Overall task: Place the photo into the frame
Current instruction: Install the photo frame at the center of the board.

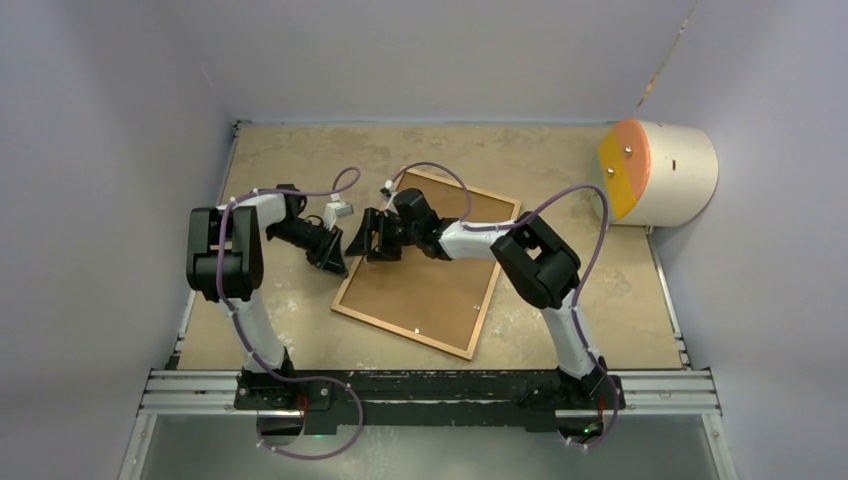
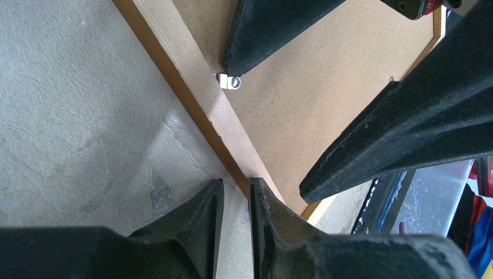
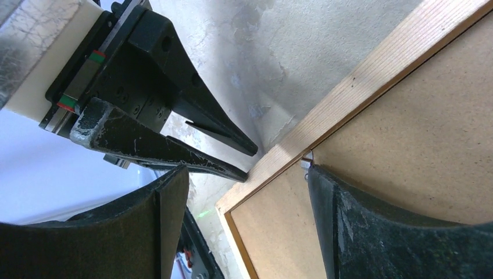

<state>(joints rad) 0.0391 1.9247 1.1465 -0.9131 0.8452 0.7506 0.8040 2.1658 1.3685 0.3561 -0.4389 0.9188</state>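
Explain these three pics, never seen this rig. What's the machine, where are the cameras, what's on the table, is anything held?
It is two small robot arms bolted at the near edge of a table, each ending in a two-finger gripper. The wide picture looks down from above and behind them. The other two come from a camera on each wrist, so the big black wedges at the bottom are that arm's own fingers.

On the table lies a wooden picture frame, back side up, with a brown backing board in it and a small metal tab at its rim. A white drum with an orange end sits far right. The photo shows in no view.

The left gripper, nearly closed, points at the frame's outer edge. The right gripper is wide open, straddling the same rail. Neither holds anything.
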